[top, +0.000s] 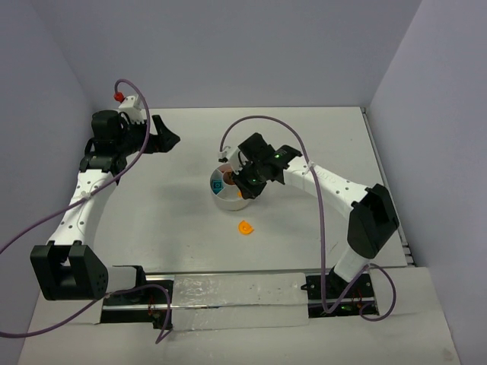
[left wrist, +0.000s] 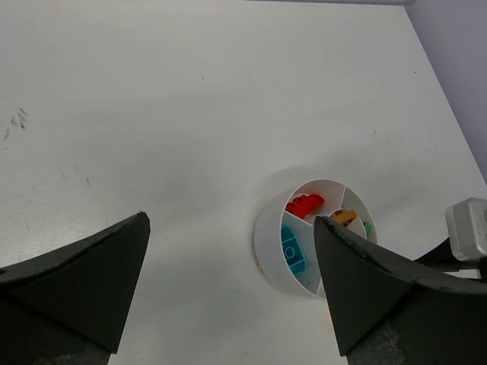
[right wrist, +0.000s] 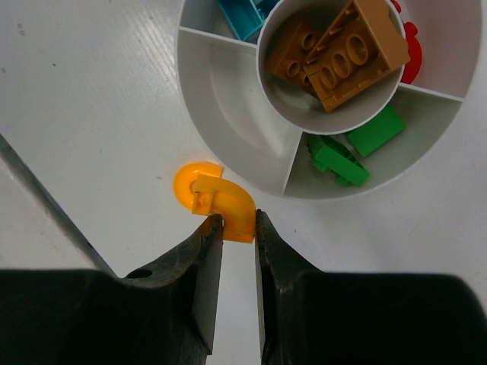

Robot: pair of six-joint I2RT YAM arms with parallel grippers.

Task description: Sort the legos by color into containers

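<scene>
The white dish (right wrist: pixel 228 99) sits just ahead of my right gripper (right wrist: pixel 237 219) and well ahead of my left gripper (left wrist: pixel 230 220), which gapes wide. My right jaws are pinched on a yellow-orange lego (right wrist: pixel 209 190), above another lying just outside the dish's wall.

Dish (top: pixel 227 202) mid-table (top: pixel 152 198); one lego (top: pixel 244 227) on table before it; one in right jaws; other legos (right wrist: pixel 335 61) inside.

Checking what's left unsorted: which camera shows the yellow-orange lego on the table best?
Right wrist: the yellow-orange lego appears close up, curved, just outside the dish. Top external shows only a small speck; left wrist doesn't clearly show it.
</scene>
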